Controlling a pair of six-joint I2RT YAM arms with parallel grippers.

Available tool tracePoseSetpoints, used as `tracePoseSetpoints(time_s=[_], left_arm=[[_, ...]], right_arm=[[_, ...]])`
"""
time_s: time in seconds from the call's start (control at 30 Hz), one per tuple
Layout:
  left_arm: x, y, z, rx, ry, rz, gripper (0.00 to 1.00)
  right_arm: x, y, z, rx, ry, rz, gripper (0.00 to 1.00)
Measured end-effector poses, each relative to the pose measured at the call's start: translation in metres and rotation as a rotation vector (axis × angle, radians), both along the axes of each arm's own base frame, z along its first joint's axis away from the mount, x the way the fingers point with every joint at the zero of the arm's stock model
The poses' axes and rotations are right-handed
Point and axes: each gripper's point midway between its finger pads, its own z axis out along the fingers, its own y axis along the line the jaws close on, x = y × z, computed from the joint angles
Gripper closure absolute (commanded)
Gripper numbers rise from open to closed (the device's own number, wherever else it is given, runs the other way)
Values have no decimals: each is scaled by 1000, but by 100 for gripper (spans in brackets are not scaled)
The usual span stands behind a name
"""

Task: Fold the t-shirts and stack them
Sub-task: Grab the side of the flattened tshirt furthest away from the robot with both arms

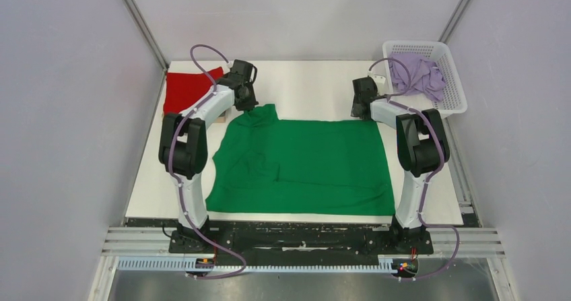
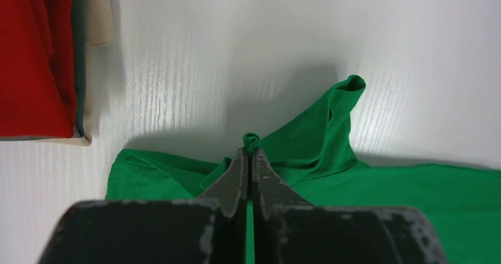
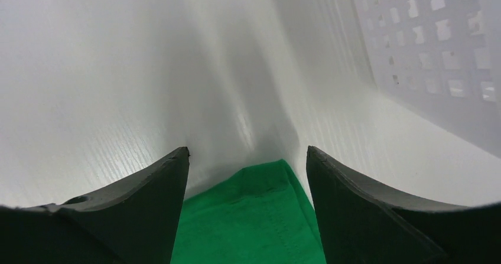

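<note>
A bright green t-shirt (image 1: 303, 166) lies spread flat across the middle of the table. My left gripper (image 1: 246, 106) is at its far left corner. In the left wrist view this gripper (image 2: 249, 152) is shut on a pinch of the green t-shirt (image 2: 366, 193), and a small fold pokes out past the tips. My right gripper (image 1: 361, 109) hovers at the far right corner. In the right wrist view it (image 3: 248, 149) is open, and the green corner (image 3: 260, 211) lies between its fingers without touching them. A folded red t-shirt (image 1: 185, 89) (image 2: 35, 57) rests at the back left. The lilac t-shirt (image 1: 417, 75) lies crumpled in the basket.
The white lattice basket (image 1: 458, 89) (image 3: 437, 51) stands at the back right corner, close to my right gripper. A cream and grey layer (image 2: 88, 51) shows under the red t-shirt's edge. Grey walls close in the table on three sides.
</note>
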Motion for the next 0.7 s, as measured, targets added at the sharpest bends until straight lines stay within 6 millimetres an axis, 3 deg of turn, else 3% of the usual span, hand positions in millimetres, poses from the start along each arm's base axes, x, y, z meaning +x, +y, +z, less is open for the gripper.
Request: tracePoseSetpoints(time_s=[0.13, 0.47, 0.7], left_arm=[[-3, -2, 8, -7, -13, -7, 98], [-13, -9, 27, -20, -47, -27, 98], [-23, -15, 34, -21, -56, -46, 98]], right_arm=[[-2, -3, -1, -7, 9, -6, 37], [-19, -12, -2, -30, 28, -40, 47], [-26, -16, -4, -41, 36, -63, 69]])
